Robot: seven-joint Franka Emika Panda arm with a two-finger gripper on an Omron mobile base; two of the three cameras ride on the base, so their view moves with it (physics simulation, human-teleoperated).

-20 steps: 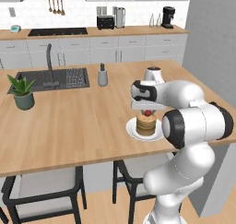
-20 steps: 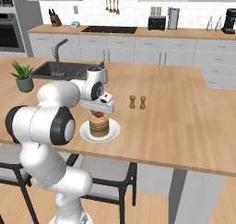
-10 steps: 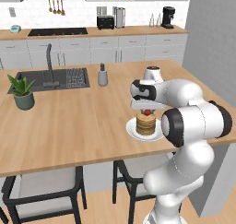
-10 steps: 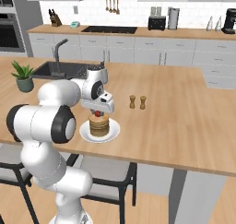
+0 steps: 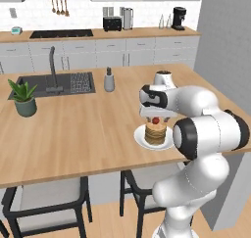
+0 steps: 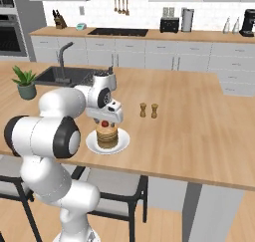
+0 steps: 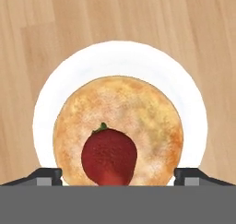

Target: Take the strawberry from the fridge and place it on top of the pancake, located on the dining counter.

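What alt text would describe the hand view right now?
A red strawberry sits on the tan pancake, which lies on a white plate on the light-wood dining counter. The gripper hangs above with its fingertips spread wide, clear of the berry.

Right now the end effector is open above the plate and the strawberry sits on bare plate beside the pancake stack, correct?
Not quite. The end effector is open above the plate, but the strawberry sits on top of the pancake stack, not on bare plate beside it. The hand view shows it.
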